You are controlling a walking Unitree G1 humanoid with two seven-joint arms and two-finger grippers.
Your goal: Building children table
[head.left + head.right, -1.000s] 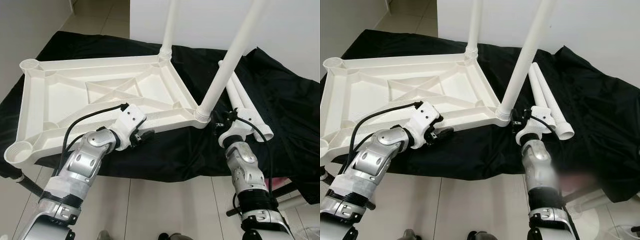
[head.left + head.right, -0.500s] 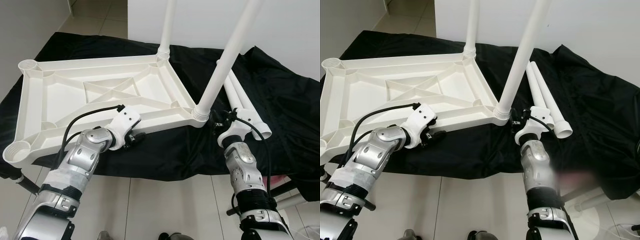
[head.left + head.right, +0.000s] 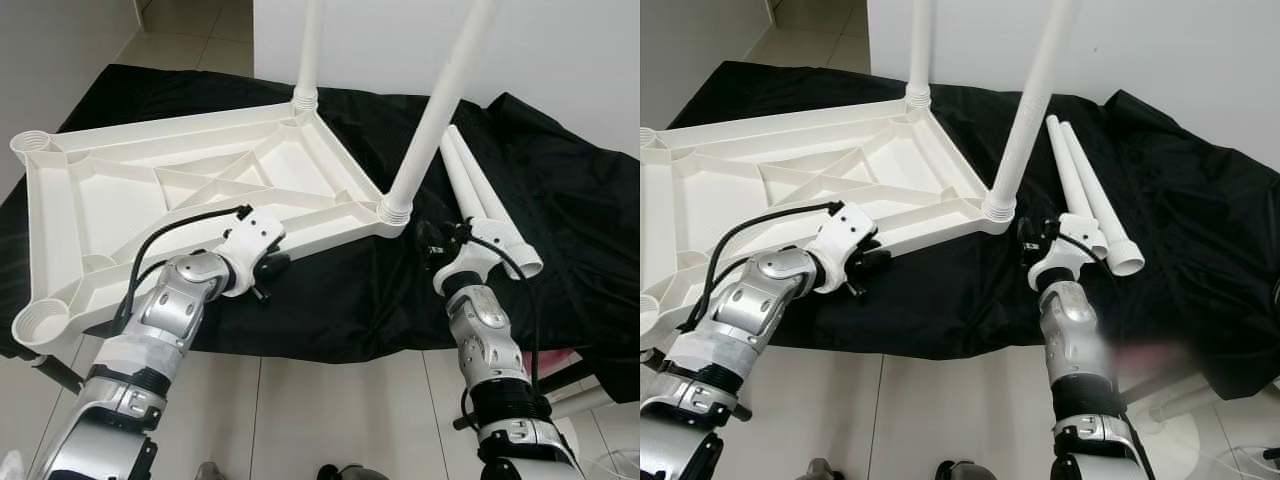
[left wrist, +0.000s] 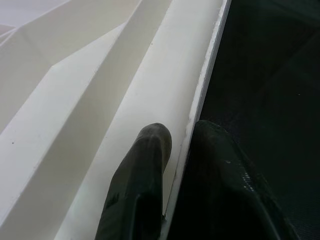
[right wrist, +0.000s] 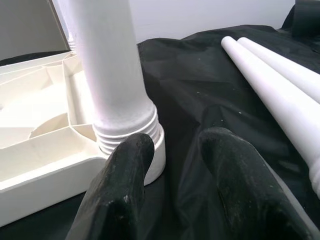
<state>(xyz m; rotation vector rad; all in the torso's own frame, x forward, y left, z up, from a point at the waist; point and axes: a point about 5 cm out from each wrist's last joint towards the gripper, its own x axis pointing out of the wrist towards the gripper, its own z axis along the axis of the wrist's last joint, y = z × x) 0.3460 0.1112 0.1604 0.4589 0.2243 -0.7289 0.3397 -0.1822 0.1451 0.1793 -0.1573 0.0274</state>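
White table frame [image 3: 150, 200], plain and unpatterned, lies on a black cloth [image 3: 560, 200]. On the frame, two white legs [image 3: 440, 100] stand; beside the frame, two more white legs [image 3: 480, 205]. Silver arms end in black fingers [image 5: 125, 190]. Beyond the frame, a white wall [image 3: 580, 50]; below it, pale floor tiles [image 3: 330, 410]

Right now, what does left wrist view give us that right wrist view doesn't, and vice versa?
Left wrist view alone: the left gripper pinching the tabletop's thin rim, one finger inside the rim, one outside.

Right wrist view alone: the screwed-in leg standing in its corner socket, the two loose legs lying side by side, and the right gripper open just short of that socket.

Both: the upturned white tabletop on the black cloth.
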